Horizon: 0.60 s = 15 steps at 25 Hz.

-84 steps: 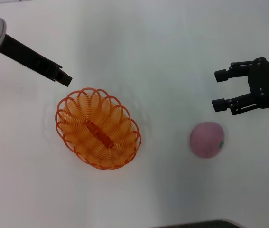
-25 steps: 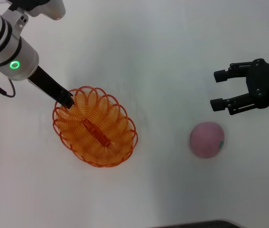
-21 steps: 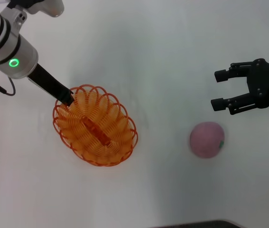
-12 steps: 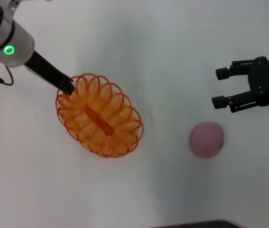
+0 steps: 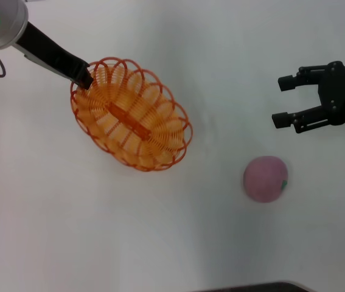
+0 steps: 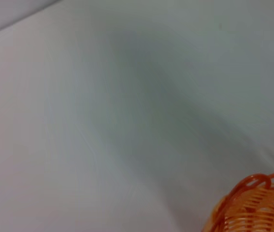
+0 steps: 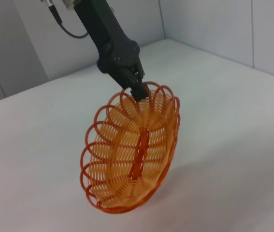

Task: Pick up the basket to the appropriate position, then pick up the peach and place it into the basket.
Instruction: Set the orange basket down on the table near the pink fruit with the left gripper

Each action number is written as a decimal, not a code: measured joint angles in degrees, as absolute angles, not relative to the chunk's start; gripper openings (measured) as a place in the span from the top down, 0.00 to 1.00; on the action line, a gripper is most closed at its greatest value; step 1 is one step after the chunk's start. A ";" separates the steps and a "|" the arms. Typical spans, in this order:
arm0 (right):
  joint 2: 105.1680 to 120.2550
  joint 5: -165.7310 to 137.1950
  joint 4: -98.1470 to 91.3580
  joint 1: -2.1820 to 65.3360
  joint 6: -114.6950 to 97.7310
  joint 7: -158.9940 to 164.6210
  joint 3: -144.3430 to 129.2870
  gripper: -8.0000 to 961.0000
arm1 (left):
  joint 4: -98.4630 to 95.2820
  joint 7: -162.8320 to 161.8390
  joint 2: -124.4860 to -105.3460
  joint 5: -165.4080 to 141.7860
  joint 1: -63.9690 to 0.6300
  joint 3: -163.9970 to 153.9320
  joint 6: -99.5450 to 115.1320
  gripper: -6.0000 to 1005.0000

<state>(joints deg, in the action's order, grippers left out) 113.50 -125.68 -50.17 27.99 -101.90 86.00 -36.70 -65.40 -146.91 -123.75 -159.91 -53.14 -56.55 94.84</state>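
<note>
The oval orange basket [image 5: 129, 113] hangs tilted above the white table, held by its far-left rim. My left gripper [image 5: 83, 77] is shut on that rim; the right wrist view shows the same grip on the basket [image 7: 132, 152] by the left gripper [image 7: 137, 91]. A corner of the basket [image 6: 252, 205] shows in the left wrist view. The dusty-pink peach [image 5: 265, 178] rests on the table at the right. My right gripper [image 5: 285, 100] hovers open just beyond the peach, with nothing between its fingers.
White table [image 5: 190, 243] all around, with grey walls behind it in the right wrist view. A dark edge shows at the near side of the head view.
My left gripper closed on the basket's rim and moved it away toward the far side, tilting it. The peach and right gripper have hardly moved.
</note>
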 joint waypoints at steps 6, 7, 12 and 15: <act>113.46 -125.68 -50.52 29.09 -100.92 85.34 -36.52 0.06 | -65.22 -151.27 -123.95 -159.80 -52.91 -55.60 93.54 0.94; 113.46 -125.68 -50.53 29.13 -100.61 85.06 -36.55 0.06 | -65.22 -152.34 -124.03 -159.75 -52.47 -55.65 92.95 0.94; 113.86 -125.56 -49.99 28.92 -97.02 82.94 -36.40 0.06 | -64.86 -157.84 -124.27 -157.72 -49.64 -56.05 87.68 0.94; 114.56 -125.44 -49.80 28.65 -94.38 81.69 -36.37 0.06 | -64.02 -160.99 -124.39 -156.32 -48.38 -56.26 85.10 0.94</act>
